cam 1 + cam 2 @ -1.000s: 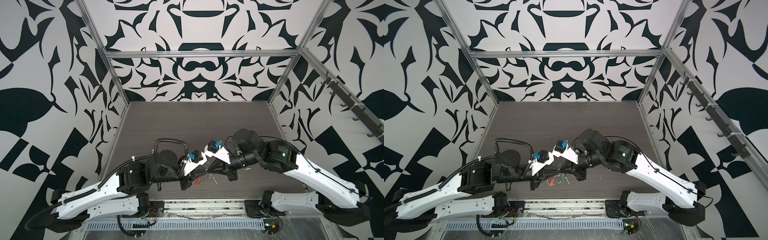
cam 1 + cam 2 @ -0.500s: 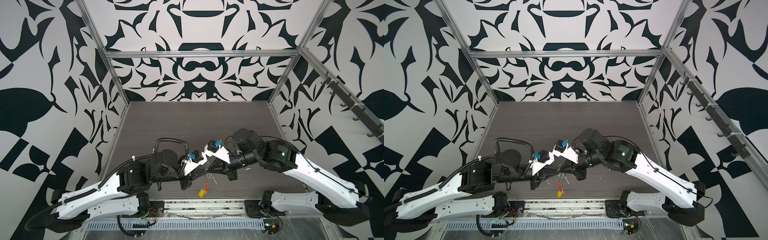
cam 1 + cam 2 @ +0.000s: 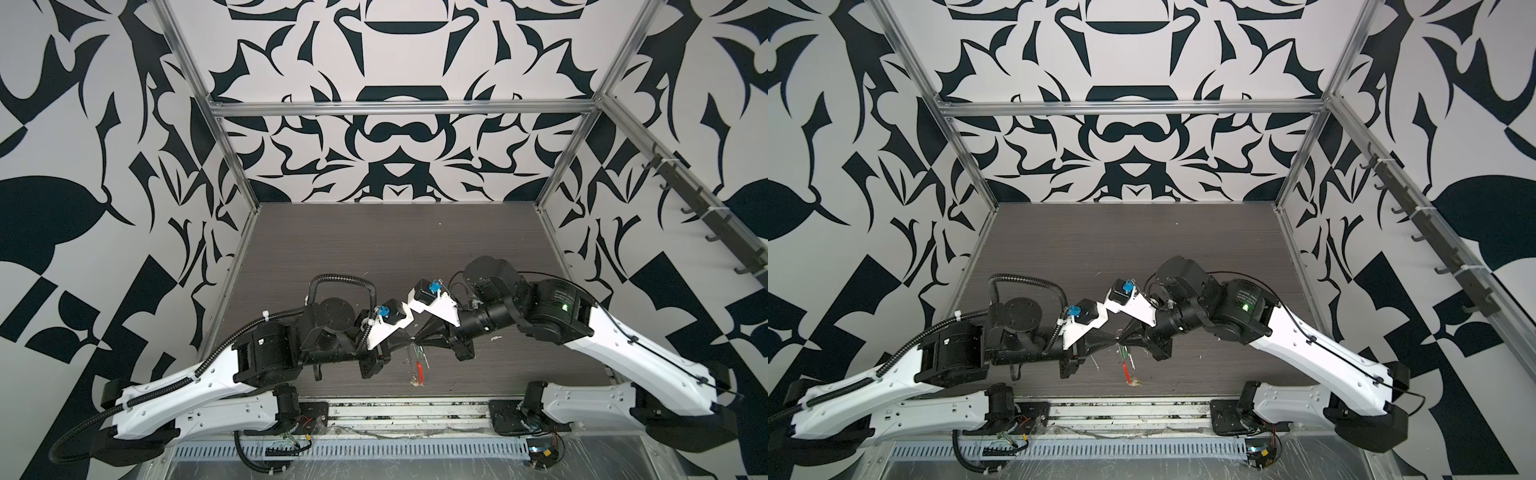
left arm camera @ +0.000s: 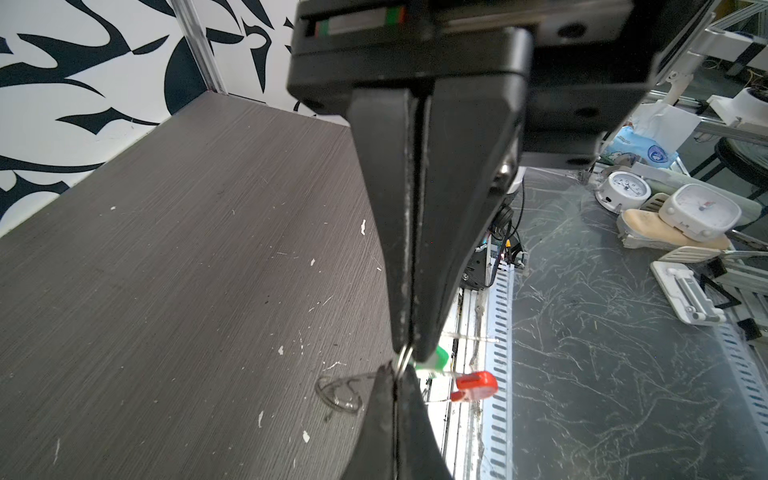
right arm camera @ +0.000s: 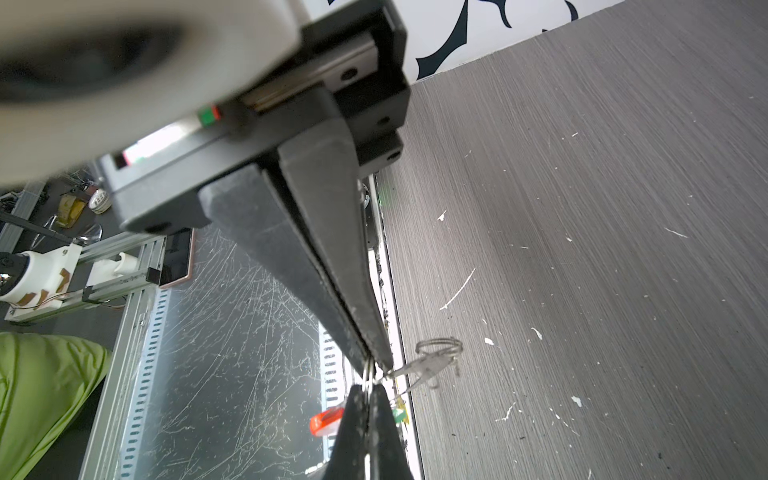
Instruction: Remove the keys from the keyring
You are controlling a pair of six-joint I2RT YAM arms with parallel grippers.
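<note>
Both grippers meet tip to tip high over the front middle of the table. My left gripper [image 4: 409, 351] [image 3: 409, 338] is shut on the keyring's thin grey wire [image 4: 402, 360]. My right gripper [image 5: 376, 365] [image 3: 420, 338] is shut on the same wire [image 5: 367, 374] just beside it. The hoop hangs down toward the front edge, with a red tag on it. A green tag [image 4: 437, 360] [image 5: 398, 413] sits right by the fingertips. A yellow tag [image 3: 414, 381] [image 3: 1136, 381] shows low near the table edge. A small metal key on a split ring [image 5: 436, 359] [image 4: 340, 392] shows beside the tips; what it hangs from I cannot tell.
The dark wood-grain table [image 3: 374, 249] carries white flecks. Its front edge meets a metal rail and slotted duct [image 3: 353, 449]. Patterned walls close in three sides. Beyond the front edge lie clocks [image 4: 702, 210] and a green cloth [image 5: 37, 395].
My left gripper has closed on the hoop. The hoop with its tags has swung about where it hangs. Both arms stay in place.
</note>
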